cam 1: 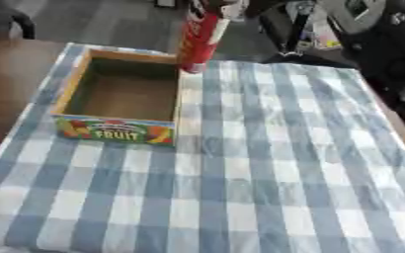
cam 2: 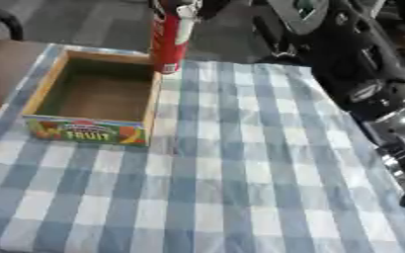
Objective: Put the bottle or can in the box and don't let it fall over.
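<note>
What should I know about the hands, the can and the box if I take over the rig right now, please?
Right hand: at the top edge, gripping the upper part of the red can; the hand itself is mostly cut off, so I cannot judge its fingers.
Left hand: not in view.
Can: upright, slightly tilted, at the far right corner of the box, outside it; whether its base touches the checked cloth is unclear.
Box: open, nothing inside, "FRUIT" label facing the robot.
Done: can apparently grasped.
Left: move it over the box, set it down upright, release.
</note>
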Robot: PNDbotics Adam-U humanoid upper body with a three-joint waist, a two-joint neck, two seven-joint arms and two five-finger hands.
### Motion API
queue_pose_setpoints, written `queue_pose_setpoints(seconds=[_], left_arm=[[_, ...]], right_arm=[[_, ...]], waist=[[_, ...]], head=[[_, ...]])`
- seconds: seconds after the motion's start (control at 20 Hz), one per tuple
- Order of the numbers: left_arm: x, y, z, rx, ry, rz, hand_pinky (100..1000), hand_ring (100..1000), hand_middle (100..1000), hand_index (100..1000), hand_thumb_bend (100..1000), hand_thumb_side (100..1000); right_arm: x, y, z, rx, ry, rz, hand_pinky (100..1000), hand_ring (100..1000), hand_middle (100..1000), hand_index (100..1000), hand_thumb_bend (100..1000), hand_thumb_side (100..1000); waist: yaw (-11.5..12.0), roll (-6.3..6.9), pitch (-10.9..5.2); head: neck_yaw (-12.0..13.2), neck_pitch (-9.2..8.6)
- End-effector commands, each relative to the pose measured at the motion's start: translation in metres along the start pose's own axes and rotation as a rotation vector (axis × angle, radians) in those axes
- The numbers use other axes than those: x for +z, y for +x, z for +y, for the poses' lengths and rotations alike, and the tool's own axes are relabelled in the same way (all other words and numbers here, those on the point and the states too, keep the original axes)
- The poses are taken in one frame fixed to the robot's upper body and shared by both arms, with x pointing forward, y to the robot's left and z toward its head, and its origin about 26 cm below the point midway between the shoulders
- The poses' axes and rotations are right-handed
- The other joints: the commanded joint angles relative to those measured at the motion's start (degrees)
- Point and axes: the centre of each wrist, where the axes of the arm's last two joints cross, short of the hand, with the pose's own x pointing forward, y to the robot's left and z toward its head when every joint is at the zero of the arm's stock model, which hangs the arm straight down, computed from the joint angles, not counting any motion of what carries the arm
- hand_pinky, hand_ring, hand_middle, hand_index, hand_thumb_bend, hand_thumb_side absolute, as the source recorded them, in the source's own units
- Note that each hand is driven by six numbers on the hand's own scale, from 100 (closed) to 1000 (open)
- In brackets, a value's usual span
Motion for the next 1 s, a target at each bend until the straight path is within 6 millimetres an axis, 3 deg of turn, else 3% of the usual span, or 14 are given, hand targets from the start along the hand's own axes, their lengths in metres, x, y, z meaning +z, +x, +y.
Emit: queue_pose_setpoints(seconds=[0.05,0.6,0.8,1.0], left_arm=[[-0.005,0.008,0.003,-0.005,0.010,-0.035,665,490,480,654,423,605],[-0.011,0.012,0.001,0.003,-0.001,-0.057,665,489,479,653,430,603],[-0.011,0.013,0.001,0.003,0.000,-0.058,664,488,478,653,433,602],[-0.011,0.012,0.000,0.004,0.001,-0.057,664,488,477,652,436,602]], right_arm=[[0.001,0.012,-0.015,-0.018,-0.032,-0.053,279,443,615,805,100,375],[-0.021,0.021,0.010,-0.078,0.079,-0.112,299,461,628,805,100,392],[-0.025,0.016,0.023,-0.066,0.137,-0.108,348,500,709,850,100,406],[-0.028,0.016,0.034,-0.011,0.199,-0.126,490,628,817,954,100,443]], waist=[[0.5,0.16,-0.82],[3.3,-0.14,-0.63],[3.3,-0.17,-0.56],[3.3,-0.20,-0.40]], head=[[-0.3,-1.17],[-1.0,-1.47],[-1.1,-1.47],[-1.2,-1.50]])
